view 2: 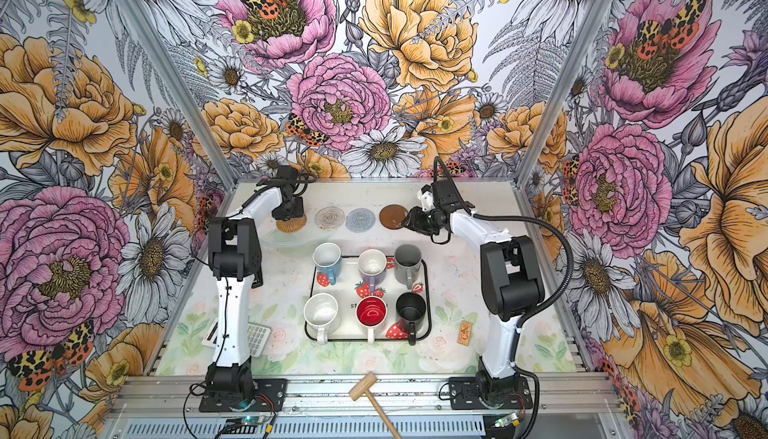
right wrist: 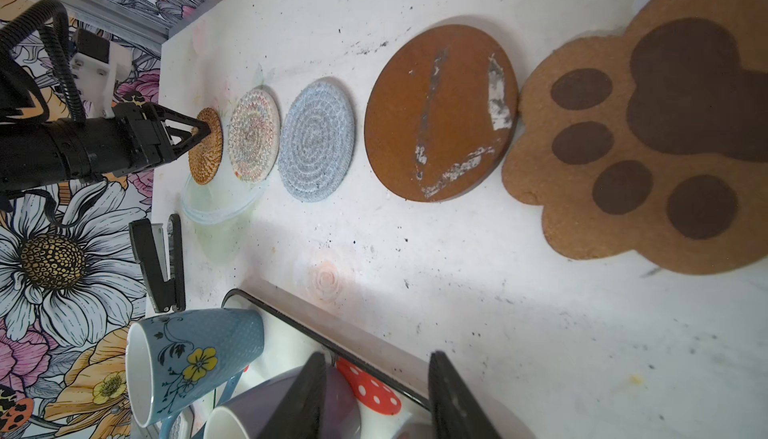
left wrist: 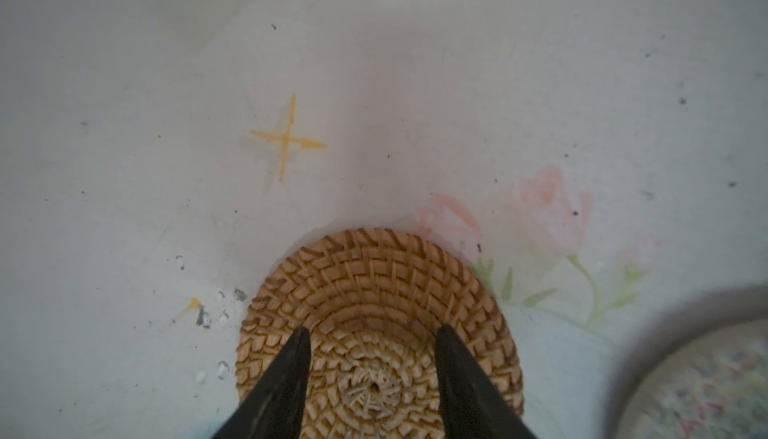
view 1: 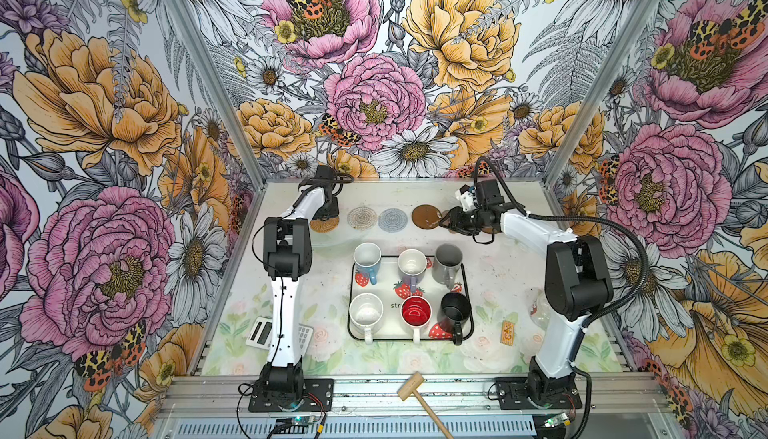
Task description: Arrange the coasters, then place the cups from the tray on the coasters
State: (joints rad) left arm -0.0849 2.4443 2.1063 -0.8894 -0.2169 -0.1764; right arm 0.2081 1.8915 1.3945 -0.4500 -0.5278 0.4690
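Observation:
Coasters lie in a row at the back: tan woven (view 1: 325,225), beige (view 1: 362,217), grey-blue (view 1: 392,219), a brown disc (view 1: 427,216) and a paw-shaped one (right wrist: 648,146). My left gripper (left wrist: 374,333) is open, its fingertips (left wrist: 303,337) spread on or just above the tan coaster (left wrist: 374,283). My right gripper (right wrist: 377,356) is open and empty, hovering between the brown disc and the tray (view 1: 349,324). On the tray stand the light blue (view 1: 367,258), lavender (view 1: 411,264), grey (view 1: 448,260), white (view 1: 365,311), red-inside (view 1: 415,312) and black (view 1: 456,308) cups.
A clear plastic lid (right wrist: 216,208) and a black stapler (right wrist: 160,262) lie near the tan coaster. A calculator (view 1: 262,331) sits under the left arm. A small orange packet (view 1: 508,331) lies right of the tray, and a wooden mallet (view 1: 415,387) lies on the front rail.

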